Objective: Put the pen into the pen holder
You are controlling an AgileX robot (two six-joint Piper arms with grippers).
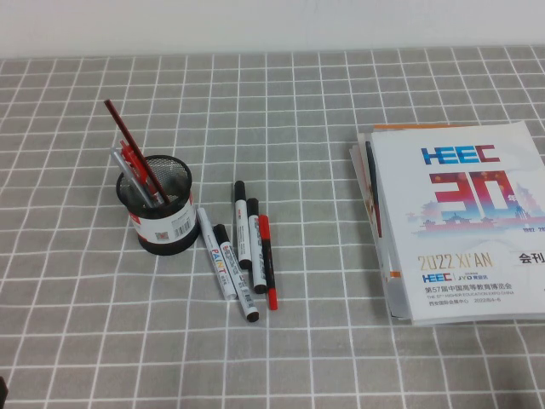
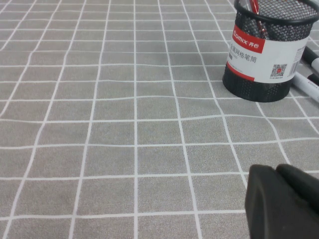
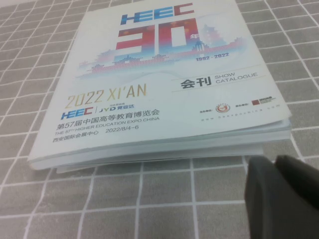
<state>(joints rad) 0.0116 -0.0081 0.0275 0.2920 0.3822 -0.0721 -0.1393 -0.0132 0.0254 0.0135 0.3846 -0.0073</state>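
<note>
The pen, with a red cap, dark middle and red end, lies flat on the grey checked cloth, rightmost in a row of markers. The pen holder is a black mesh cup with a white and red label, standing left of the markers; it also shows in the left wrist view. It holds a thin red pencil and other pens. My left gripper is shut and empty, low over the cloth, well short of the holder. My right gripper is shut and empty, beside the catalogues' near edge.
Several white-bodied, black-capped markers lie between the holder and the pen. A stack of catalogues lies at the right, also seen in the right wrist view. A white wall bounds the table's far edge.
</note>
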